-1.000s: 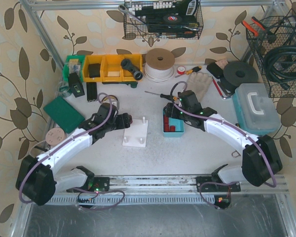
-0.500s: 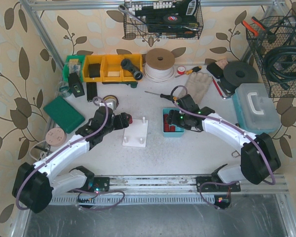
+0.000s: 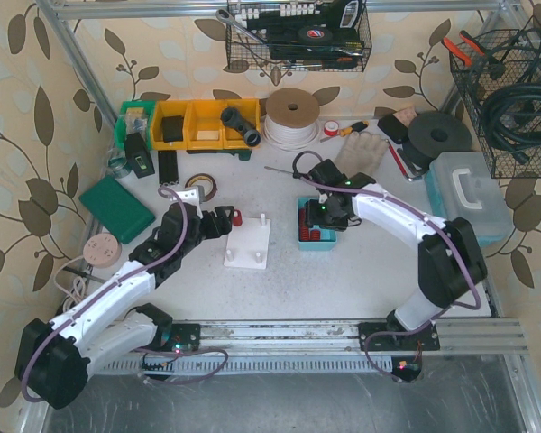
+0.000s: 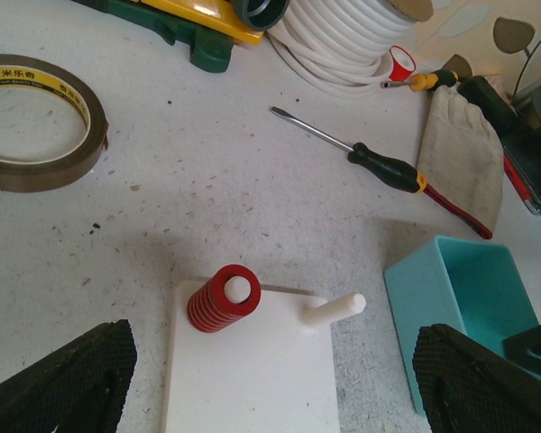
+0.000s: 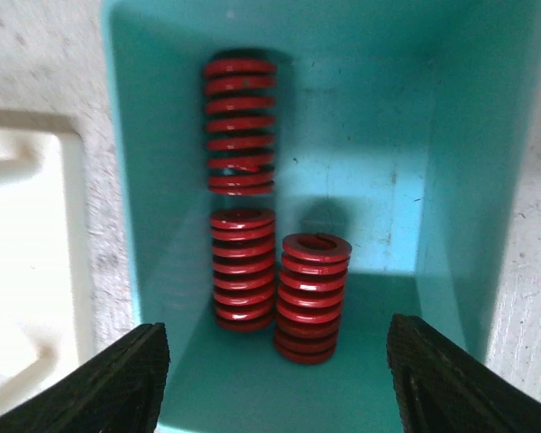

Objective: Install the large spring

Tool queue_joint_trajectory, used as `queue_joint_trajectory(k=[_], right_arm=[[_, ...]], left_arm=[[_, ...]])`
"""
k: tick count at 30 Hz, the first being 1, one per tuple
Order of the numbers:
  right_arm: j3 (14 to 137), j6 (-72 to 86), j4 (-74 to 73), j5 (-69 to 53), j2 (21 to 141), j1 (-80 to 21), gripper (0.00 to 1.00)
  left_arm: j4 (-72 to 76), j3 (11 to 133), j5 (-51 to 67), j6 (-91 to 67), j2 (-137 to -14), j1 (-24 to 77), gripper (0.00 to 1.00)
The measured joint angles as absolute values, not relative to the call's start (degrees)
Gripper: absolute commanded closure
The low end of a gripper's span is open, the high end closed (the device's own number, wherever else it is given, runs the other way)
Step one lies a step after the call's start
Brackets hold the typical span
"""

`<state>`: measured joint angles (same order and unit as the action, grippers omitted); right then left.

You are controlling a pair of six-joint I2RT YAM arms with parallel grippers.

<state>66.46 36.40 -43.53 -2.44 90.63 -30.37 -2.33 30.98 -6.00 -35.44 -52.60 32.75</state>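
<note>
A white peg plate (image 3: pixel 250 244) lies mid-table. A large red spring (image 4: pixel 224 299) sits over its far-left peg, also visible from above (image 3: pixel 238 217). The neighbouring peg (image 4: pixel 334 311) is bare. My left gripper (image 4: pixel 270 388) is open and empty, just behind the plate's left side (image 3: pixel 224 222). The teal bin (image 3: pixel 300 206) stands right of the plate. My right gripper (image 5: pixel 279 383) is open and empty above the bin, over three red springs: one lying at the back (image 5: pixel 241 126) and two in front, (image 5: pixel 312 296).
A screwdriver (image 4: pixel 383 165), a tape roll (image 4: pixel 36 122) and a cloth glove (image 4: pixel 460 153) lie beyond the plate. A white cord coil (image 3: pixel 293 117) and yellow bins (image 3: pixel 203 124) stand at the back. A green box (image 3: pixel 117 207) is left, a plastic toolbox (image 3: pixel 469 194) right.
The left gripper has risen slightly, leaving the red spring on its peg and uncovering the tape roll. The right arm has lowered its gripper over the teal bin.
</note>
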Motion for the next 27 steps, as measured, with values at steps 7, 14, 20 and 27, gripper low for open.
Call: queue_joint_trajectory(k=[7, 14, 20, 27], right_arm=[[67.8, 31.0, -44.9, -3.3, 97.9, -30.4, 0.34], [69.9, 27.5, -45.0, -4.5, 101.9, -30.4, 0.33], [69.9, 26.9, -44.8, -4.7, 101.9, -30.6, 0.29], [69.9, 27.4, -44.3, 0.2, 102.3, -31.2, 0.29]], left_arm=[[-1.4, 31.5, -6.0, -34.4, -56.4, 32.6, 0.14], [-1.3, 33.3, -5.9, -34.4, -60.8, 32.2, 0.14], [-1.1, 34.4, -5.8, -34.4, -62.8, 32.2, 0.15], [-1.3, 35.2, -5.7, -34.4, -63.5, 32.2, 0.15]])
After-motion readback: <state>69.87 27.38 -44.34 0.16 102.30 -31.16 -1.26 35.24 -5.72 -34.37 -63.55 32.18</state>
